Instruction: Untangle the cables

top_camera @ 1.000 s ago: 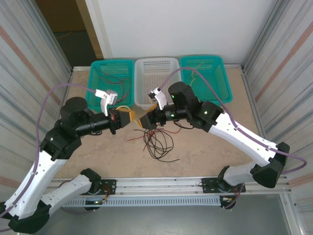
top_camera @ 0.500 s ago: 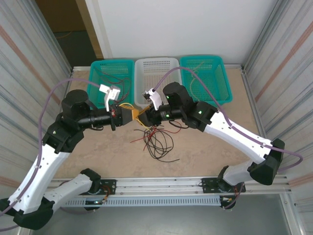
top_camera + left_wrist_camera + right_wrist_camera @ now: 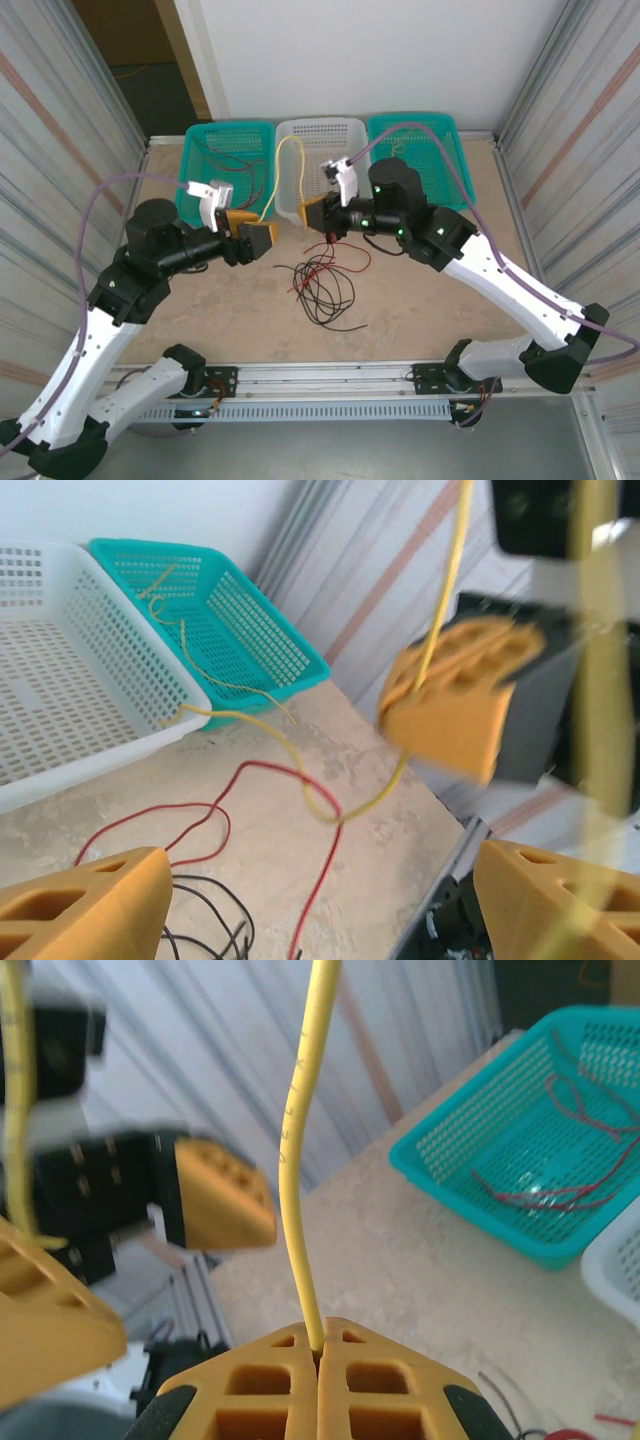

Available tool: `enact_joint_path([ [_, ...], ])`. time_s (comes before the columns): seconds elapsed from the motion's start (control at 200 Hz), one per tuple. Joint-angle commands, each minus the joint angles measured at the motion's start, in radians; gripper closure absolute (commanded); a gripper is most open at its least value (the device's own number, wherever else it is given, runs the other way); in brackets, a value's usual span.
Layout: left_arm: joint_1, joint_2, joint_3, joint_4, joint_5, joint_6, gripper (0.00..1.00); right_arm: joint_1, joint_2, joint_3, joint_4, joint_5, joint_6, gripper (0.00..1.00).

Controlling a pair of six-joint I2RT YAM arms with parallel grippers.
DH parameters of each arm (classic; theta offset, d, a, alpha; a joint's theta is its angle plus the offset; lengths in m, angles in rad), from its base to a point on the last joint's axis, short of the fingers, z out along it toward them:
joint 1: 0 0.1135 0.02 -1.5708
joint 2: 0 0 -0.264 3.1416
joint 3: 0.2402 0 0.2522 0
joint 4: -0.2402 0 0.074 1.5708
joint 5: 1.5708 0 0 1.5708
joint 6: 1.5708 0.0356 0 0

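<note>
Left pincer (image 3: 320,880) has let go and stands open, right pincer (image 3: 318,1352) now clamps the yellow cable (image 3: 290,1180); next we would draw it clear of the tangle (image 3: 320,285).

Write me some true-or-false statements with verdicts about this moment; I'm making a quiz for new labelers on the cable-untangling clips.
1. The right end effector is shut on the yellow cable. True.
2. The left end effector is clamped on a red cable. False: its jaws stand wide open.
3. The red and black cables lie in a loose heap on the table. True.
4. The white basket holds red cables. False: none can be seen in it; red strands lie in the left teal basket and on the table.
</note>
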Motion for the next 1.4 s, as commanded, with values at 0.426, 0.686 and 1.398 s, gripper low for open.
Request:
enact_joint_path([
  [0.426,-0.212,0.068,-0.306,0.517,-0.123,-0.072,0.17,-0.113,-0.04,0.027,0.236,-0.144,0.253,1.0],
  [0.686,-0.26,0.165,-0.301,0.521,-0.154,-0.043,0.17,-0.115,-0.026,0.025,0.269,-0.163,0.285,1.0],
  [1.398,-0.275,0.187,-0.373,0.392,-0.202,-0.099,1.0,-0.396,-0.082,0.067,0.245,-0.111,0.351,1.0],
])
